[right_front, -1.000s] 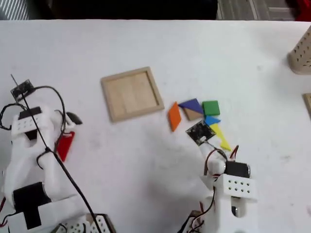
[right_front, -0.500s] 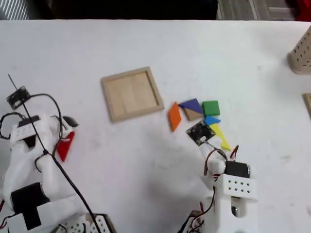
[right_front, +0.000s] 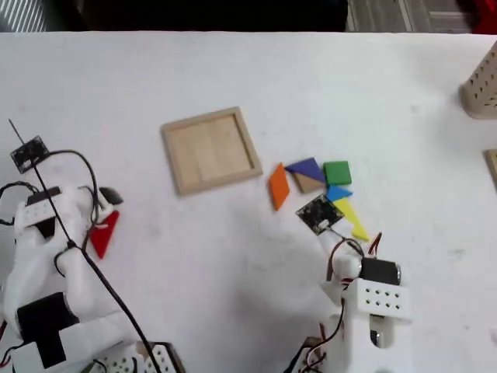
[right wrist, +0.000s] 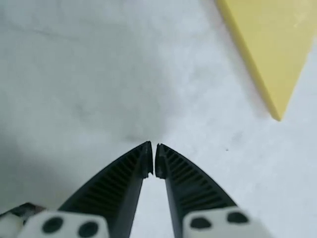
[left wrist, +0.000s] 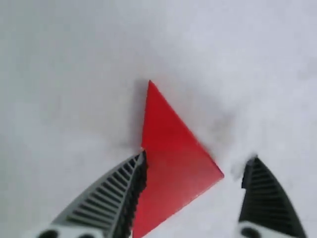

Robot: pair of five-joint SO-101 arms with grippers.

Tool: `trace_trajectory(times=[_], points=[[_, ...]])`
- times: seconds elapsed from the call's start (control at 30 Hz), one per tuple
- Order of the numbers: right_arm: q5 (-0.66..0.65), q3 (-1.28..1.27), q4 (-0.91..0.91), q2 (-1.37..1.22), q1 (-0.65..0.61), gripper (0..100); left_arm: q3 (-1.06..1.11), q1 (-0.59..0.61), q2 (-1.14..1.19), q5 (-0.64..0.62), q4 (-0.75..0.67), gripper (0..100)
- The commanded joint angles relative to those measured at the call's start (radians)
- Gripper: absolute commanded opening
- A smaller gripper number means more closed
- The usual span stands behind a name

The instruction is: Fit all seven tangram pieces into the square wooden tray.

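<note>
Tangram pieces: seven, all lying on the white table outside the tray.
Red triangle: flat on the table betw. the fingers of your L pincer. One long edge is against the grey finger. The nearest corner sits just short of the black finger, w/ a gap.
L pincer: spread wide, straddling the red triangle, not clamped on it.
Tray: square, wood, bare boards inside. It's well ahead of your L pincer, off toward the R arm's side, and well apart from the red triangle.
Yellow triangle: just ahead of your R pincer and to one side, near but not touching.
R pincer: fingertips pressed together, nothing betw. them, tips low over bare table.
Other pieces: clustered beyond the R pincer, past the yellow triangle. They are a light blue triangle, brown triangle, green square and dark blue triangle, packed close.
Orange parallelogram: on the tray side of that cluster, betw. it and the tray, just beside the tray's corner.
</note>
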State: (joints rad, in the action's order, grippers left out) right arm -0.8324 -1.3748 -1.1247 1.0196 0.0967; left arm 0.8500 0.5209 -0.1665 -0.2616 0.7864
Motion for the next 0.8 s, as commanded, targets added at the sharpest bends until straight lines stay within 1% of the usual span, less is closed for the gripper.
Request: trace_trajectory(times=[0.0, 0.1, 0.17, 0.3, 0.4, 0.5, 0.77], points=[[-0.005, 0.009, -0.007, 0.015, 0.008, 1.9, -0.005, -0.035, -0.019, 0.092, 0.015, 31], [-0.005, 0.009, -0.007, 0.015, 0.008, 1.9, -0.075, -0.076, 0.065, 0.170, 0.072, 31], [-0.005, 0.009, -0.007, 0.015, 0.008, 1.9, -0.158, -0.076, 0.147, 0.199, 0.132, 31], [-0.005, 0.009, -0.007, 0.015, 0.008, 1.9, -0.350, -0.068, 0.329, 0.221, 0.281, 30], [-0.005, 0.009, -0.007, 0.015, 0.008, 1.9, -0.445, -0.056, 0.426, 0.221, 0.356, 30], [-0.005, 0.009, -0.007, 0.015, 0.008, 1.9, -0.450, -0.053, 0.437, 0.221, 0.368, 30], [-0.006, 0.009, -0.008, 0.015, 0.008, 1.9, -0.299, -0.053, 0.306, 0.226, 0.273, 31]])
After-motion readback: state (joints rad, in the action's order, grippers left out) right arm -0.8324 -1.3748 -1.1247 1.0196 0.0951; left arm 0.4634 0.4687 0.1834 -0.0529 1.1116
